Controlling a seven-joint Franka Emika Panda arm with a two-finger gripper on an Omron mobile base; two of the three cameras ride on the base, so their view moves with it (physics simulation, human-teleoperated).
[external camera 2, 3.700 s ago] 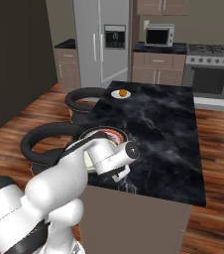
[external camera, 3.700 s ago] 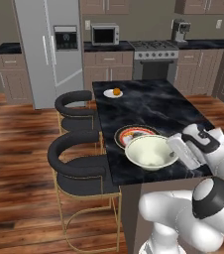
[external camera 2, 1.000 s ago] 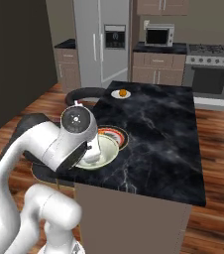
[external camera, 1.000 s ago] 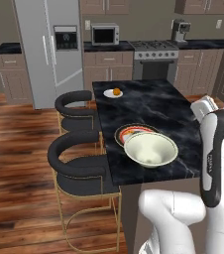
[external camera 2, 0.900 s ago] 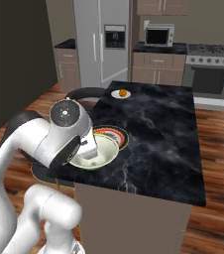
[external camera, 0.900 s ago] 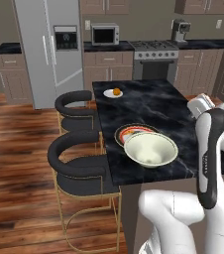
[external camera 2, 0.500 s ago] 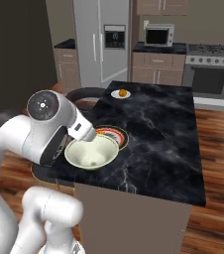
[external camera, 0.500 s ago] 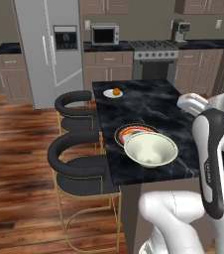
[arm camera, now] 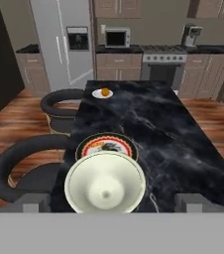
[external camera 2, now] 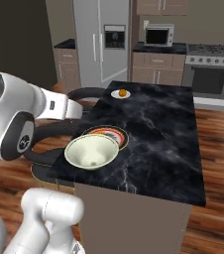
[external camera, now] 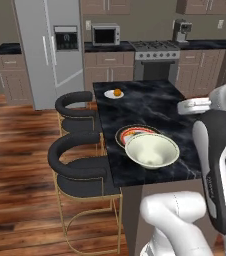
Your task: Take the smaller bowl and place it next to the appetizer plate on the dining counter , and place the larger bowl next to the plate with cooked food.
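Big bowl (external camera: 152,150) set on counter (external camera: 160,107), touching rimmed plate (external camera: 133,134). Small plate (external camera: 114,93) at counter's far end. Gripper width: wide open. Next: fetch small bowl, approaching clear of big bowl.

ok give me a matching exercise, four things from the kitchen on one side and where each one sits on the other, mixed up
Things:
1. larger bowl
2. appetizer plate
3. plate with cooked food
4. microwave

Places:
A. far end of the dining counter, near its stool-side edge
B. on the back counter, beside the fridge
C. near end of the dining counter, closest to the robot
D. just behind the larger bowl, partly hidden by it

Pairs: 1-C, 2-A, 3-D, 4-B
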